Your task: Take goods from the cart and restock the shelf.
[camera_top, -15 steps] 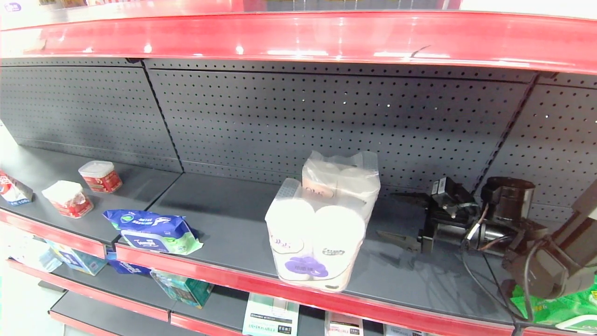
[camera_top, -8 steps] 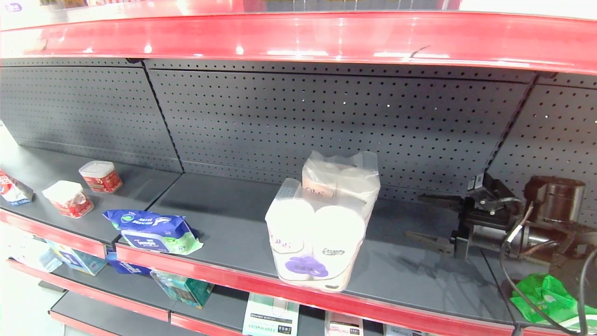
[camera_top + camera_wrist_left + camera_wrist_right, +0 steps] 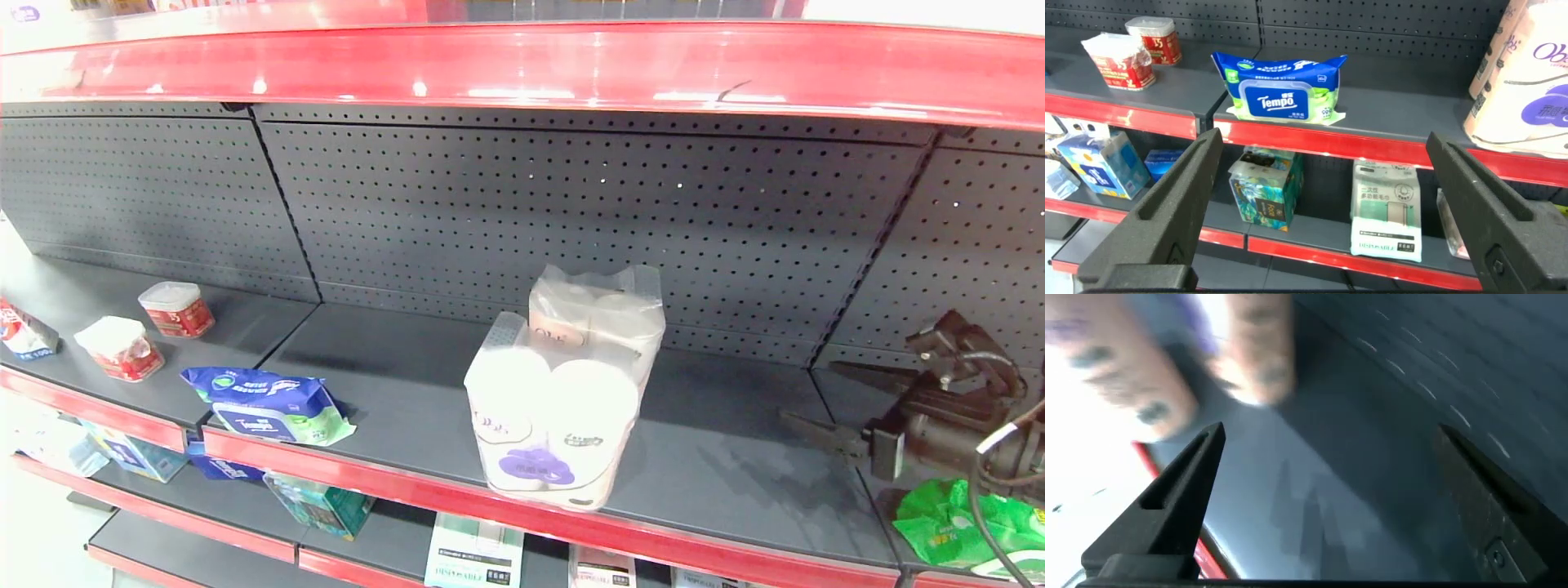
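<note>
as our right gripper [image 3: 808,394] drew back, fingers spread and empty, we left the toilet roll pack [image 3: 563,400] standing well ahead of it; we judged placement complete.

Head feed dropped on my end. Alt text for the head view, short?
A toilet roll pack stands at the front edge of the grey shelf; the open right gripper hovers to its right, apart from it. A blue wipes pack and two red tubs lie further left, a green pack under the gripper's arm.
</note>
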`<state>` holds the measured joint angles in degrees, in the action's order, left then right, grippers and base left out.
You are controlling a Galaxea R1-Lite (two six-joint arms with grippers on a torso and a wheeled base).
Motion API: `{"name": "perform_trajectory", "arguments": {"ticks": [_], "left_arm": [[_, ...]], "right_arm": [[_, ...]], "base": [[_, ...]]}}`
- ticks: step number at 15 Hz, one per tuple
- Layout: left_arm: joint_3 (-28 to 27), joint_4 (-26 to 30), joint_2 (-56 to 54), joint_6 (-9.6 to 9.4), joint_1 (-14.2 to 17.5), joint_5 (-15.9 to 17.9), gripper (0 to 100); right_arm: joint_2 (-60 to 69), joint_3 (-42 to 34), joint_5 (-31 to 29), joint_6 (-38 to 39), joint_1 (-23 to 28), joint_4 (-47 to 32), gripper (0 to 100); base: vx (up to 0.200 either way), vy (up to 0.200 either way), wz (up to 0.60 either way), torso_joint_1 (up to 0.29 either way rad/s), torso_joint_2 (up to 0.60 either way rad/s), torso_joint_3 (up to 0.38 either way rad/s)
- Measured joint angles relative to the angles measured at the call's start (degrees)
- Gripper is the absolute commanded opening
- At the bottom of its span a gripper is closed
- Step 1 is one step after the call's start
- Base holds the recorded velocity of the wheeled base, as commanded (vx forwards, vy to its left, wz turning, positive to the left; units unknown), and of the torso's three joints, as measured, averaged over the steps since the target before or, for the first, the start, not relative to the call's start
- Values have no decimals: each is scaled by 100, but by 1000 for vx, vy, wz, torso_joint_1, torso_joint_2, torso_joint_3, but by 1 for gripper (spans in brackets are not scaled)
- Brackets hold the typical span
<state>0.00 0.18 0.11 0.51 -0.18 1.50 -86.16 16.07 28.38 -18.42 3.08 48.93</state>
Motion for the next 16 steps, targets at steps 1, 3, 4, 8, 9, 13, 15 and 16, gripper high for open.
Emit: {"name": "perform_trajectory", "arguments": {"ticks": [1,3,4,8,9,13,15,16], "left_arm": [[0,0,0,-2,0,0,100],[0,0,0,-2,0,0,100],[0,0,0,-2,0,0,100],[0,0,0,-2,0,-2,100],[0,0,0,-2,0,-2,100],[0,0,0,0,0,-2,100],[0,0,0,-2,0,0,100],[0,0,0,0,0,-2,100]], "right_arm": [[400,-161,-496,145,-6,-197,100],[1224,-472,-1248,338,-9,-555,100],[1748,-657,-1560,424,-11,-766,100],[4163,-1265,-2127,681,38,-1869,100],[4785,-1348,-2192,716,50,-2272,100],[7106,-1530,-2477,887,90,-3889,100],[7669,-1580,-2548,1468,101,-4557,100],[7823,-1588,-2582,1585,107,-4675,100]], "base": [[0,0,0,0,0,0],[0,0,0,0,0,0],[0,0,0,0,0,0],[0,0,0,0,0,0],[0,0,0,0,0,0],[0,0,0,0,0,0],[0,0,0,0,0,0],[0,0,0,0,0,0]]}}
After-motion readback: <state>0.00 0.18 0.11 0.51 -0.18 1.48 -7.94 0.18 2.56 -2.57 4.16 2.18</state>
